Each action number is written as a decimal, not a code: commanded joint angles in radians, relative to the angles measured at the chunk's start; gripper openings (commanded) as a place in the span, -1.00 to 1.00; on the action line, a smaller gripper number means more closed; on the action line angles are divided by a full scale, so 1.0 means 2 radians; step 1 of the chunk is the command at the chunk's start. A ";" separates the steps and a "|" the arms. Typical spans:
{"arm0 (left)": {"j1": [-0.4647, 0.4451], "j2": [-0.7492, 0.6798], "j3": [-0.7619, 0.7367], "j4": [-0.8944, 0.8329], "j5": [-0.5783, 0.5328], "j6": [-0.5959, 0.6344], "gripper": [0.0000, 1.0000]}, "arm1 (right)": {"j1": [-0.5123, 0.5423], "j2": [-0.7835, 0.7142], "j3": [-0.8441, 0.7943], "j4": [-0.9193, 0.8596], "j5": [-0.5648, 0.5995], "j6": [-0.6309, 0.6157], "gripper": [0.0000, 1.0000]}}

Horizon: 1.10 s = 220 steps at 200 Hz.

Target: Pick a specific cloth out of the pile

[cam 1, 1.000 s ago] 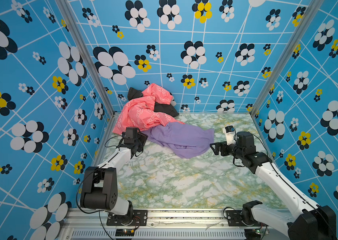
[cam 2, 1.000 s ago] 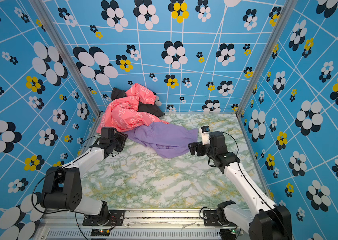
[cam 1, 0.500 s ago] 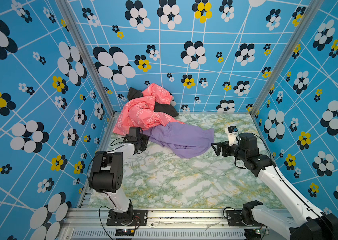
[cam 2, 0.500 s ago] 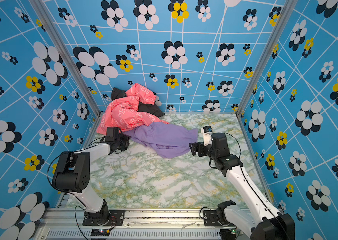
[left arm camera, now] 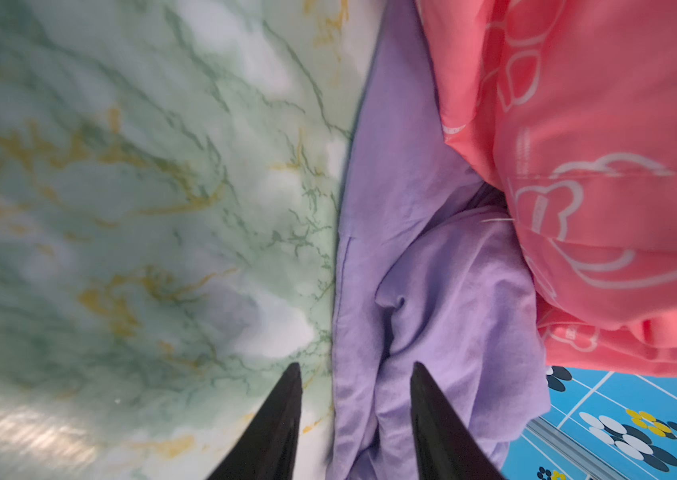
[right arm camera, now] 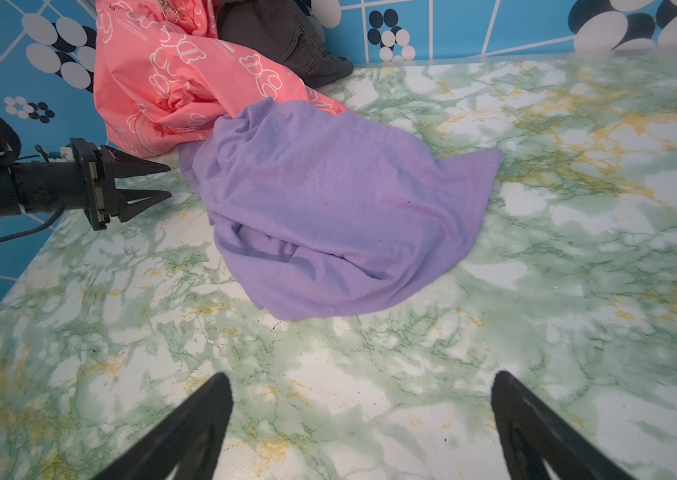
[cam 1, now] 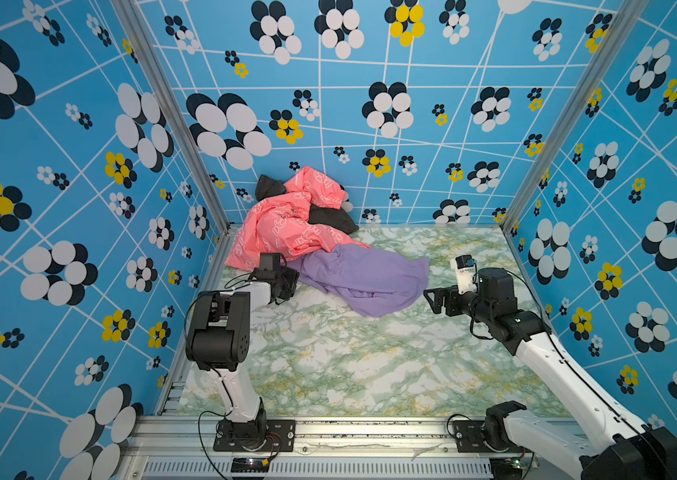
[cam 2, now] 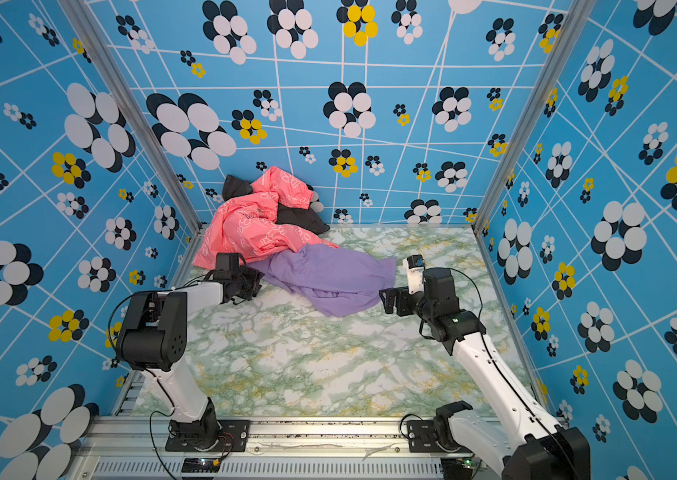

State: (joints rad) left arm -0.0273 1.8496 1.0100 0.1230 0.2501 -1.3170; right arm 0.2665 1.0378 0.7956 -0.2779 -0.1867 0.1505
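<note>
The cloth (cam 1: pixel 361 278) (cam 2: pixel 328 278) is plain lavender and lies crumpled on the marble table, its left end tucked under the pile. In the pile are a coral-pink garment (cam 1: pixel 282 224) with white print and a dark grey-black garment (cam 1: pixel 330 218), heaped in the back left corner. My left gripper (cam 1: pixel 294 281) (cam 2: pixel 259 282) is at the cloth's left edge. In the left wrist view its jaws (left arm camera: pixel 353 368) stand apart, with a lavender fold (left arm camera: pixel 432 270) between them. My right gripper (cam 1: pixel 430 301) (right arm camera: pixel 359 378) is wide open over bare table, just right of the cloth (right arm camera: pixel 328 199).
Blue flower-patterned walls (cam 1: pixel 370 124) close in the table (cam 1: pixel 370 365) on three sides. The pile leans against the back wall and the left corner post (cam 1: pixel 187 137). A metal rail (cam 1: pixel 349 432) with both arm bases runs along the front edge.
My left arm's elbow has moved toward the back and slightly right, and its gripper has slid slightly right onto the cloth's edge, with its jaws narrowing. My right gripper has barely moved.
</note>
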 commanded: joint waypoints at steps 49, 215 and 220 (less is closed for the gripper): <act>0.008 0.040 0.032 -0.001 0.021 0.010 -0.23 | 0.004 -0.004 -0.001 -0.007 0.011 0.005 0.99; 0.008 0.086 0.059 0.038 0.029 0.003 -0.83 | 0.004 -0.002 0.000 -0.012 0.012 0.003 0.99; 0.008 0.084 0.059 0.041 0.029 0.004 -0.88 | 0.004 -0.002 0.000 -0.012 0.011 0.003 0.99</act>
State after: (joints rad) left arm -0.0189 2.0041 1.1030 0.1753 0.3023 -1.3209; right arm 0.2665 1.0378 0.7956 -0.2813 -0.1692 0.1505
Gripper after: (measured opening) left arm 0.099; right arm 0.991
